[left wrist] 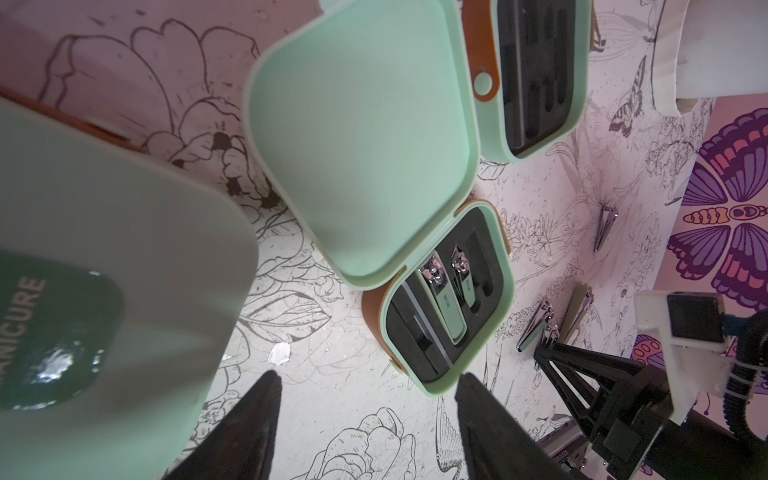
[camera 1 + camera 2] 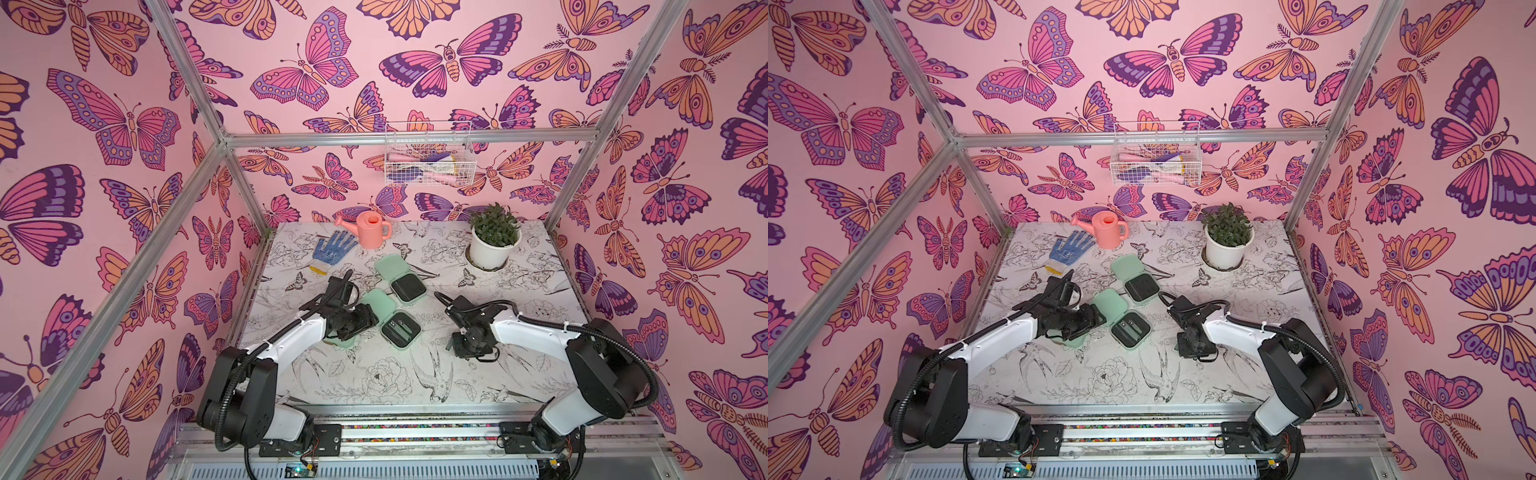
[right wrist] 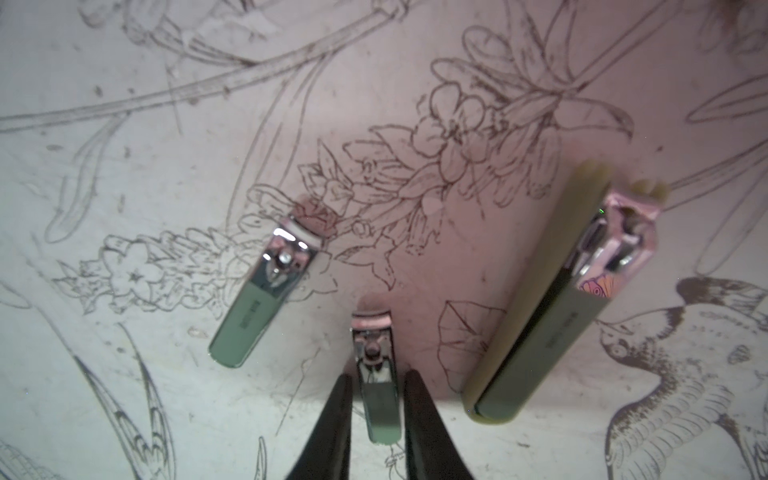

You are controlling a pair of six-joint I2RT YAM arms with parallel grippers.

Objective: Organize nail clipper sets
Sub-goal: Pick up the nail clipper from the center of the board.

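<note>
Counter [image 2: 374, 374] w/ bird-and-flower print fills the booth floor. Left arm [image 2: 286, 336] & right arm [image 2: 528, 328] reach in from the near edge. At the back: potted plant [image 2: 494, 241] far right, pink watering can [image 2: 370, 230] & blue dotted glove [image 2: 332, 249] far left. Three mint cases sit mid-counter in a rough diagonal. Far case [image 2: 390, 266] lies open, lid flat, black tray up. Middle case [image 2: 377, 305], just nearer, is also open, w/ two clippers [image 1: 444, 307] seated side by side in tray slots. Closed case [image 1: 104, 249], dark "MANICURE" label on its lid, lies beside the middle one, mostly under the left wrist in both top views. Left end effector [image 1: 368, 376] hangs over the counter btw closed & middle case, fingers spread, nothing btw them. Right end effector [image 3: 378, 376] points down at loose clippers right of the cases. Its fingers straddle the small clipper [image 3: 378, 386], v. close to both sides, but can't tell if they're clamped on it. Large clipper [image 3: 557, 324] lies near on one side, mid-size clipper [image 3: 266, 291] on the other, all three apart.
</note>
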